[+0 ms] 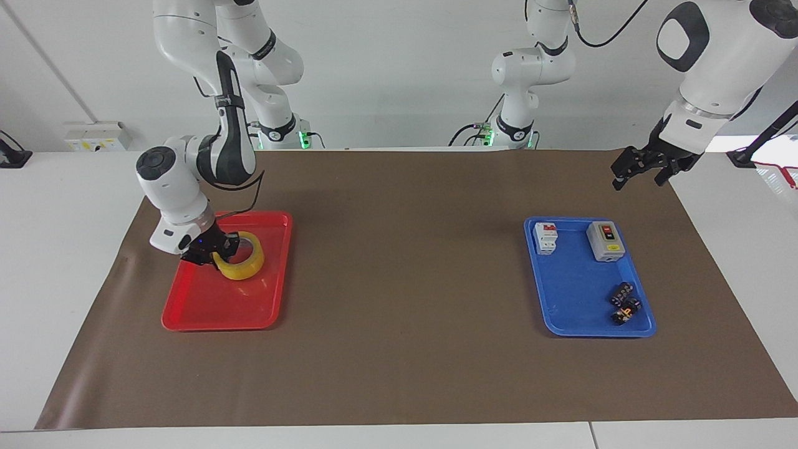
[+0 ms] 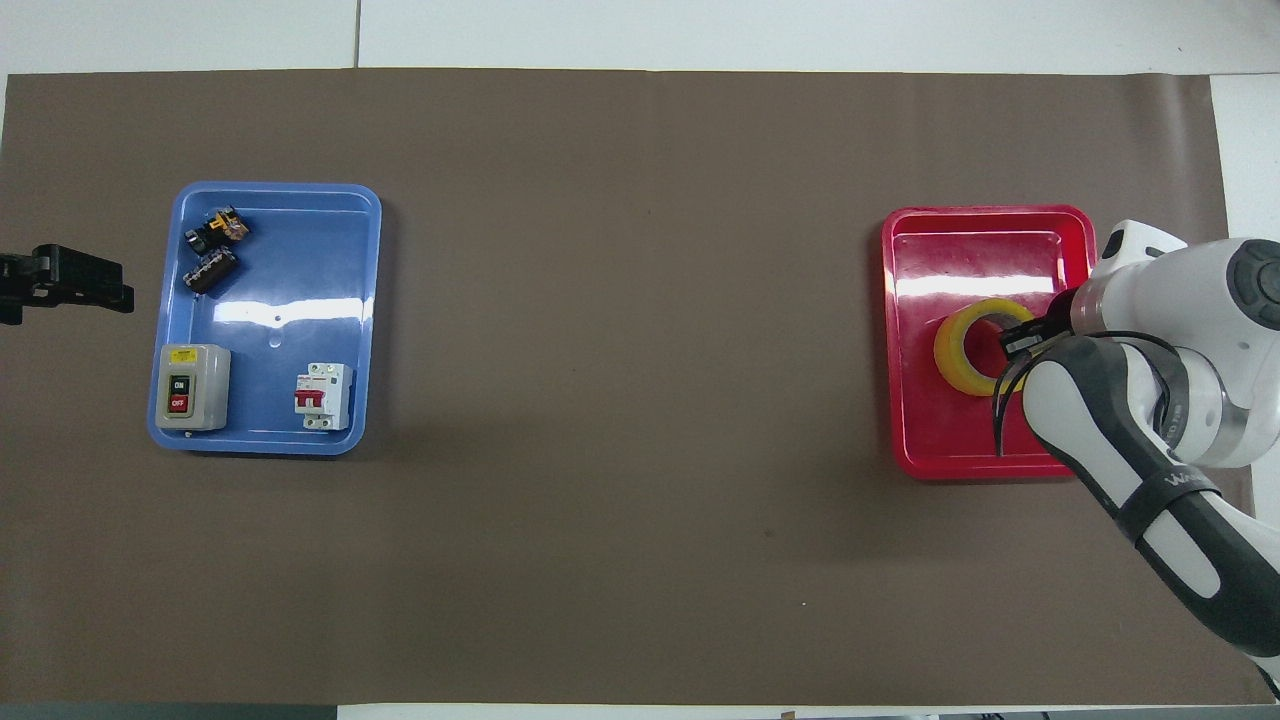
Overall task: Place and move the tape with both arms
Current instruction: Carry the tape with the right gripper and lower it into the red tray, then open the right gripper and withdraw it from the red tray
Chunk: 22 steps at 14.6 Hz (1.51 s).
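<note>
My right gripper [image 1: 215, 249] grips the tape [image 1: 240, 264] by its wall over the red tray [image 1: 212, 312]; it may slip. The left gripper [image 1: 642, 167] waits, state unclear.

The right gripper [image 1: 215, 248] grips the tape [image 1: 242, 256] by its rim over the red tray [image 1: 212, 312] — the roll tilted. The left gripper [image 1: 639, 168] hangs over the mat's [image 1: 405, 280] edge, waiting, near the blue tray [image 1: 570, 293], which holds a breaker [image 1: 545, 237], a switch box [image 1: 605, 241] and small dark parts [image 1: 624, 303].
</note>
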Motion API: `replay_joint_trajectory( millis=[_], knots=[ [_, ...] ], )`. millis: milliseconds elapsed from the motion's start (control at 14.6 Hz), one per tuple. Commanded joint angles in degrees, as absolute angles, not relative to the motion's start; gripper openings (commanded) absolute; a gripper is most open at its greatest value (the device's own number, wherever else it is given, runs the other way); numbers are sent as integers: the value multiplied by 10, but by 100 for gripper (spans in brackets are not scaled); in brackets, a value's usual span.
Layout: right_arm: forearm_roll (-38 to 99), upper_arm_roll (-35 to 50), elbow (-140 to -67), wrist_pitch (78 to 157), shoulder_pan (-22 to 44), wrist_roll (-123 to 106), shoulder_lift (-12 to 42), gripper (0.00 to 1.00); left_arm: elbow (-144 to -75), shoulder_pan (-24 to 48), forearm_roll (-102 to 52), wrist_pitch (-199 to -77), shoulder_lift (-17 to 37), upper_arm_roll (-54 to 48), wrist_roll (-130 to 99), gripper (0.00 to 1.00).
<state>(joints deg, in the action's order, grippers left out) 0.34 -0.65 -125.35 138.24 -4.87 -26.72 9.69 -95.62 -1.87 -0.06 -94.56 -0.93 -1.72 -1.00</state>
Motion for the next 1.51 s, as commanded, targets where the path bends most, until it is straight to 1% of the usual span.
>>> replay_joint_trajectory(
  millis=[0, 68, 274, 411, 548, 753, 821, 890, 1095, 1232, 1300, 1437],
  knots=[
    [-3, 1, -1260, 1390, -60, -276, 90, 47, -952, -19, -11, -935, -11, -18, -1, 100],
    [-3, 1, -1260, 1390, -60, -276, 90, 99, -952, -19, -11, -935, -11, -18, -1, 100],
    [-3, 1, -1253, 1381, -59, -272, 90, 100, -952, -20, -11, -935, -11, -17, -2, 100],
    [-3, 1, -1242, 1371, -55, -269, 80, 100, -952, -20, -11, -936, -11, -17, -2, 100],
    [-4, 1, -1219, 1338, -48, -191, 69, 100, -952, -20, -11, -936, -11, -17, -2, 100],
    [-31, 1, -1211, 1324, -18, -80, 46, 100, -952, -20, -11, -935, -11, -17, -2, 100],
    [-49, 1, -1194, 1295, -11, -36, 39, 100, -952, -20, -11, -935, -11, -17, -2, 100],
    [-56, 2, -1160, 1248, -2, 1, 39, 100, -952, -20, -11, -936, -11, -17, -2, 100],
    [-54, 4, -1028, 1096, 11, 48, 40, 100, -952, -20, -11, -936, -11, -18, -2, 100],
    [-46, 4, -957, 1014, 7, 51, 38, 100, -952, -20, -11, -935, -11, -17, -2, 100],
    [-44, 4, -933, 985, 4, 51, 34, 100, -952, -20, -11, -936, -11, -17, -2, 100],
    [-23, -2, -909, 935, -3, 54, 15, 100, -952, -20, -11, -936, -11, -17, -2, 100]
  ],
)
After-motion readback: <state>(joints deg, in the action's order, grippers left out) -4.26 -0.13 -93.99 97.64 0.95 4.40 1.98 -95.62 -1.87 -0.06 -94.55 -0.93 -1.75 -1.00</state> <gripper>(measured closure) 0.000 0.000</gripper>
